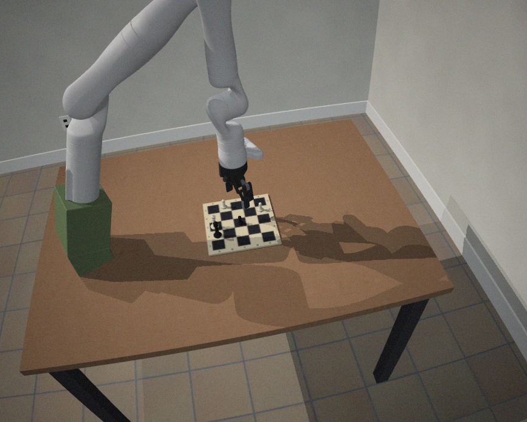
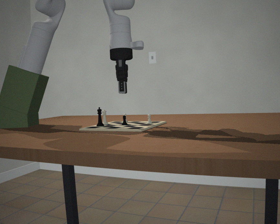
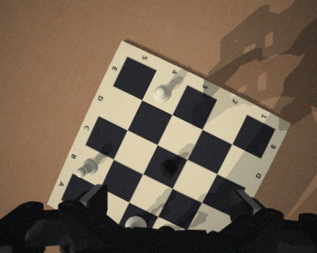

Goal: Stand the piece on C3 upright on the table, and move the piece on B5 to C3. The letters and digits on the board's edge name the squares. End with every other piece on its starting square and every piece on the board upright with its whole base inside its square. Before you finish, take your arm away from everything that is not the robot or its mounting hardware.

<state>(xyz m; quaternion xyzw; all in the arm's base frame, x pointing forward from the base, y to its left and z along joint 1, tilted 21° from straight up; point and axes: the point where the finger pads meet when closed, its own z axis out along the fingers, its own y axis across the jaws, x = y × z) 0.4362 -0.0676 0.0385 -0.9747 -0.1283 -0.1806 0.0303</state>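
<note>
The small chessboard (image 1: 245, 248) (image 2: 116, 129) (image 3: 107, 105) lies on the brown table (image 1: 164, 295) (image 2: 183, 144). A black pawn (image 1: 240, 220) (image 2: 124, 119) (image 3: 168, 167) stands upright on C3. A white pawn (image 1: 223, 202) (image 3: 85, 169) stands upright on B5; in the exterior view it is mostly hidden behind the black pawn. My gripper (image 1: 245, 195) (image 2: 122, 90) (image 3: 168, 201) is open and empty. It hangs well above the board, roughly over the black pawn, touching nothing.
A white pawn (image 1: 260, 207) (image 2: 148, 118) (image 3: 161, 93) stands on E4. A white queen (image 1: 214, 220) (image 2: 104, 117) (image 3: 135, 221) is on A3 and a black king (image 1: 217, 231) (image 2: 99, 117) on A2. The arm's green base (image 1: 83, 227) (image 2: 17, 99) stands at the table's left.
</note>
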